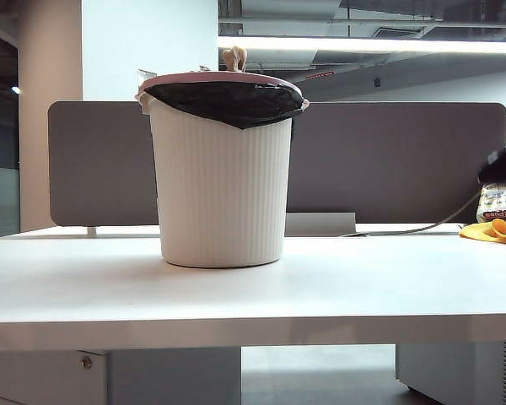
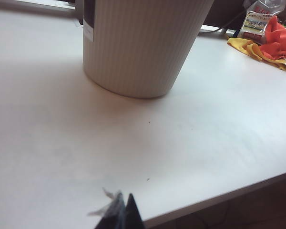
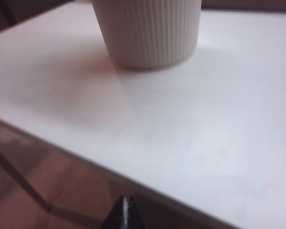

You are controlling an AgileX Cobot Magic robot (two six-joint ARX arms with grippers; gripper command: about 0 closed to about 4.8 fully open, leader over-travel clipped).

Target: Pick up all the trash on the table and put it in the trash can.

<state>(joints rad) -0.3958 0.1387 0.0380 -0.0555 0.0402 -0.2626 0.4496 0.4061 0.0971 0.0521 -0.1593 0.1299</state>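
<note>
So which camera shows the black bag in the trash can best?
The exterior view: the black bag drapes over the rim of the trash can. Both wrist views show only the can's ribbed lower wall, not the bag.

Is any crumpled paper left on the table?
No: the table around the bin shows no paper in any view.
</note>
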